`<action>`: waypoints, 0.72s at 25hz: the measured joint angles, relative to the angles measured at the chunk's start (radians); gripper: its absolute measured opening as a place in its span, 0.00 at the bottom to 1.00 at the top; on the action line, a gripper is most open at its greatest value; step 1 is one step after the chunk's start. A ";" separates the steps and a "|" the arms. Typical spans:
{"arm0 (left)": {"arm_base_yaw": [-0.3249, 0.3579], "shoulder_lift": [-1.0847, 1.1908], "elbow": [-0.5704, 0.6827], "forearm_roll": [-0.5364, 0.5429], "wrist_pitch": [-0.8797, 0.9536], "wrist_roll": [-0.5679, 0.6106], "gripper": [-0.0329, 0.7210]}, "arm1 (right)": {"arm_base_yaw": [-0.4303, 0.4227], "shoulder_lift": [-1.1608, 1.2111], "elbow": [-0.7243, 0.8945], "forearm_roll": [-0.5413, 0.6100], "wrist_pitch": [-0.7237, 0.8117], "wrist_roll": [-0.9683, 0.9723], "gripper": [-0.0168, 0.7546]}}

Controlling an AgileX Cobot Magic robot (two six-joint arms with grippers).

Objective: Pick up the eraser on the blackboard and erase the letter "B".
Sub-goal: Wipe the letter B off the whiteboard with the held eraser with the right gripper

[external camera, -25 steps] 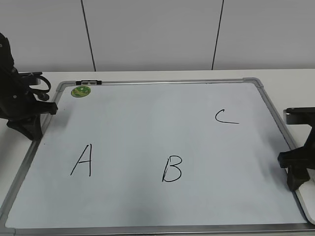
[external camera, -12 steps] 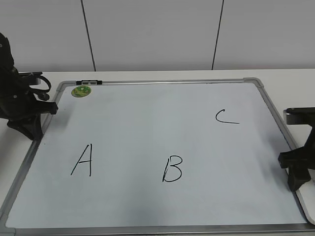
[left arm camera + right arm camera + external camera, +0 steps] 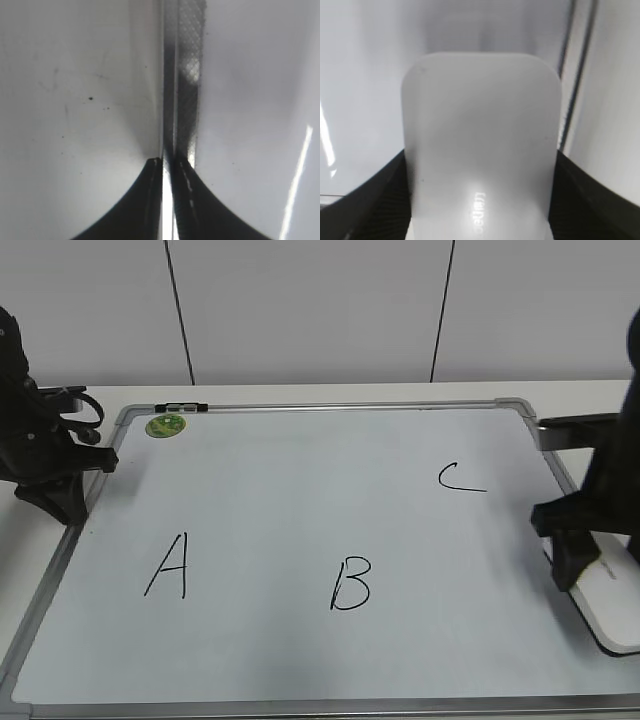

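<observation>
The eraser, a white rounded block, is at the right edge of the blackboard. My right gripper is over its far end. In the right wrist view the eraser fills the space between both fingers of the right gripper, which is shut on its sides. The letter "B" is low on the board, near the middle, well left of the eraser. My left gripper is shut and empty at the board's left edge; in the left wrist view its fingers sit over the frame strip.
The letter A is at the lower left and the letter C at the upper right. A round green magnet and a black marker are at the board's top left. A white wall stands behind.
My right arm has moved up and to the left over the board's right edge. The eraser has moved with it and shows more fully. The left arm has not moved.
</observation>
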 joint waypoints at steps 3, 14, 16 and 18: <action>0.000 0.000 0.000 -0.002 0.000 0.000 0.14 | 0.095 0.041 -0.081 0.002 0.018 -0.003 0.70; 0.000 0.000 0.000 -0.003 -0.002 0.000 0.14 | 0.351 0.297 -0.424 -0.054 0.114 0.030 0.70; 0.000 0.000 0.000 -0.004 -0.002 0.000 0.14 | 0.374 0.336 -0.481 -0.054 0.114 0.030 0.70; 0.000 0.000 0.000 -0.004 -0.002 0.000 0.14 | 0.391 0.369 -0.528 -0.054 0.116 0.030 0.70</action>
